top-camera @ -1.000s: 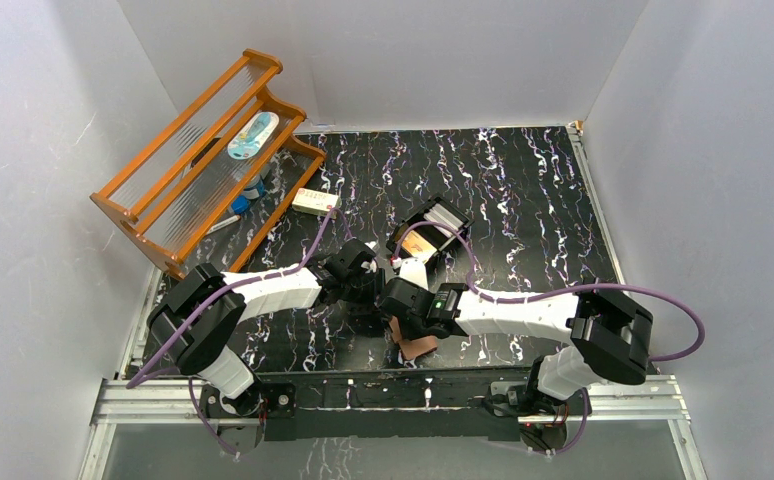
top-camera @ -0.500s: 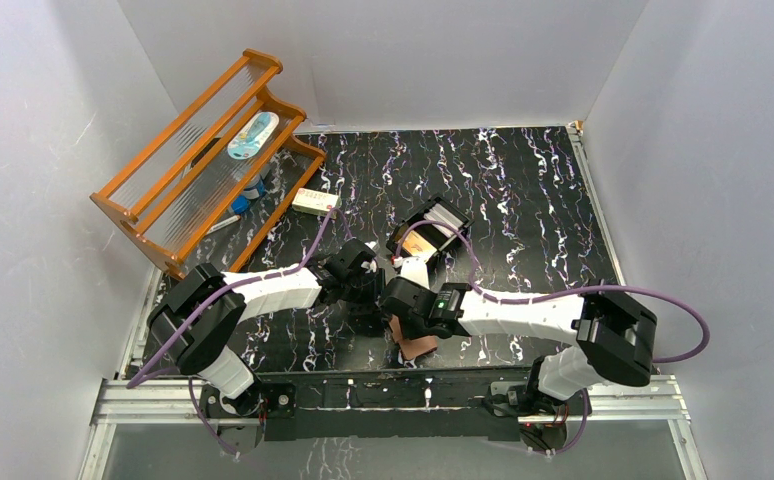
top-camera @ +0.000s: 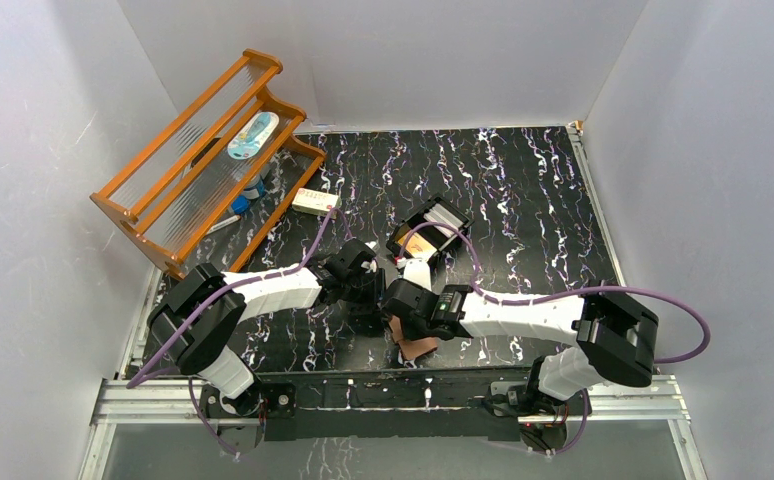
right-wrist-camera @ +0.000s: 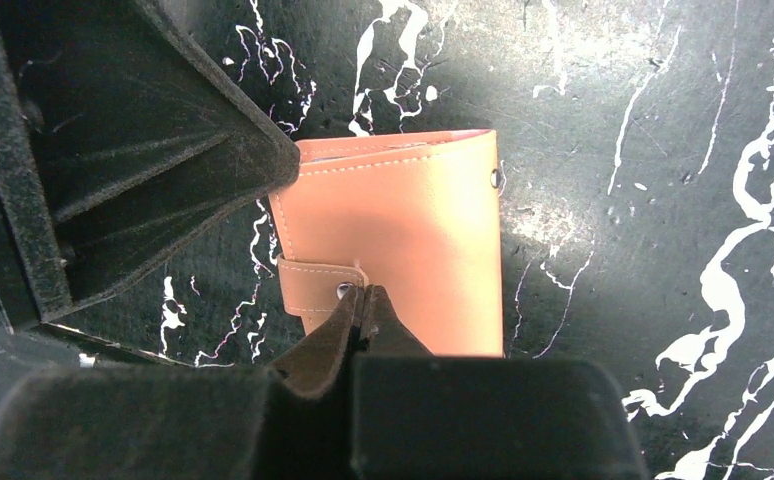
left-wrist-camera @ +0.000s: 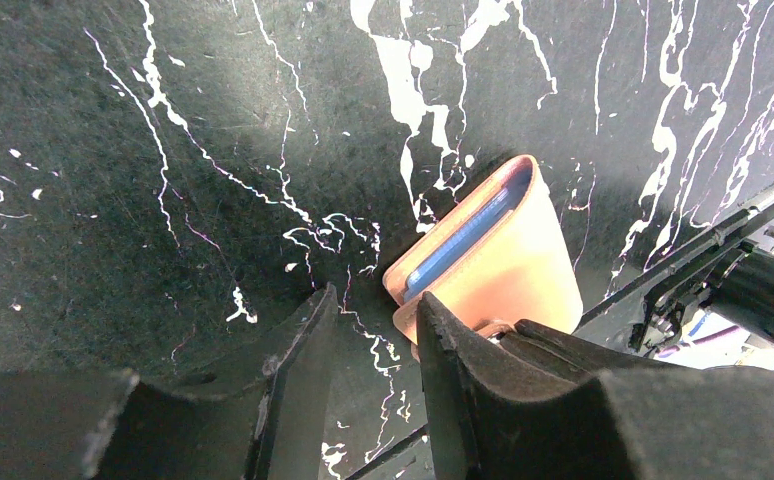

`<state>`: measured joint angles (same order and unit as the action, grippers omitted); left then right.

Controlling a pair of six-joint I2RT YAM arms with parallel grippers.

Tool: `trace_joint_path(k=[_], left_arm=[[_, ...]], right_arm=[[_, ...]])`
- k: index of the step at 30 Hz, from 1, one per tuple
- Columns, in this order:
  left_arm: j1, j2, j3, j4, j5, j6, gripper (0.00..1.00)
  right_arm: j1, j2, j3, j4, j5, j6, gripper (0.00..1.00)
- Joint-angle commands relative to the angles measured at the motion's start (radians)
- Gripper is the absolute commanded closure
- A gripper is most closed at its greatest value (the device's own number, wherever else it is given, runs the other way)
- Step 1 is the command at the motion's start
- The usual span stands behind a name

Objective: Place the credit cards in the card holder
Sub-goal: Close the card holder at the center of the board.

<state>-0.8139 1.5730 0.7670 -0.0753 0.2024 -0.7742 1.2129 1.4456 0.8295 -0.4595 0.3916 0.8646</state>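
Note:
The card holder (right-wrist-camera: 403, 230) is a salmon-brown wallet lying folded shut on the table near the front edge (top-camera: 416, 346). Its snap tab (right-wrist-camera: 313, 280) wraps over one side. My right gripper (right-wrist-camera: 363, 293) is shut, its tips pressed together on the wallet at the end of the tab by the snap. My left gripper (left-wrist-camera: 376, 297) is open with only bare table between its fingers; its right finger (left-wrist-camera: 443, 340) touches the card holder (left-wrist-camera: 508, 260) at the tab edge. A blue strip (left-wrist-camera: 458, 243) shows inside the fold. An orange credit card (top-camera: 419, 243) lies in the black tray.
The black slotted tray (top-camera: 446, 217) sits just behind the two grippers. A white-and-red small box (top-camera: 315, 201) lies at the foot of the orange wooden rack (top-camera: 203, 165) at the back left. White walls close in the dark marbled table (top-camera: 523, 190).
The right arm's elbow has shifted very slightly. Both grippers and the card holder keep their places.

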Motion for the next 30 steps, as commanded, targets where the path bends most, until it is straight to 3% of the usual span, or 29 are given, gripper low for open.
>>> trace_joint_path(k=[1, 18, 24, 27, 30], left_arm=[[-0.005, 0.016, -0.004, -0.078, -0.037, 0.022, 0.65], [-0.005, 0.024, -0.002, -0.087, -0.042, 0.024, 0.65], [-0.008, -0.121, 0.038, -0.089, -0.004, -0.019, 0.64], [-0.007, -0.182, 0.012, 0.012, 0.064, -0.058, 0.64], [-0.008, -0.164, -0.046, 0.154, 0.138, -0.098, 0.83]], right_arm=[[0.002, -0.002, -0.022, -0.013, 0.011, 0.008, 1.00], [0.001, -0.020, -0.047, -0.024, 0.001, 0.046, 1.00], [0.002, -0.030, -0.054, 0.003, -0.002, 0.040, 1.00], [0.002, -0.027, -0.055, 0.012, -0.004, 0.041, 1.00], [0.002, -0.024, -0.059, 0.021, -0.005, 0.043, 1.00]])
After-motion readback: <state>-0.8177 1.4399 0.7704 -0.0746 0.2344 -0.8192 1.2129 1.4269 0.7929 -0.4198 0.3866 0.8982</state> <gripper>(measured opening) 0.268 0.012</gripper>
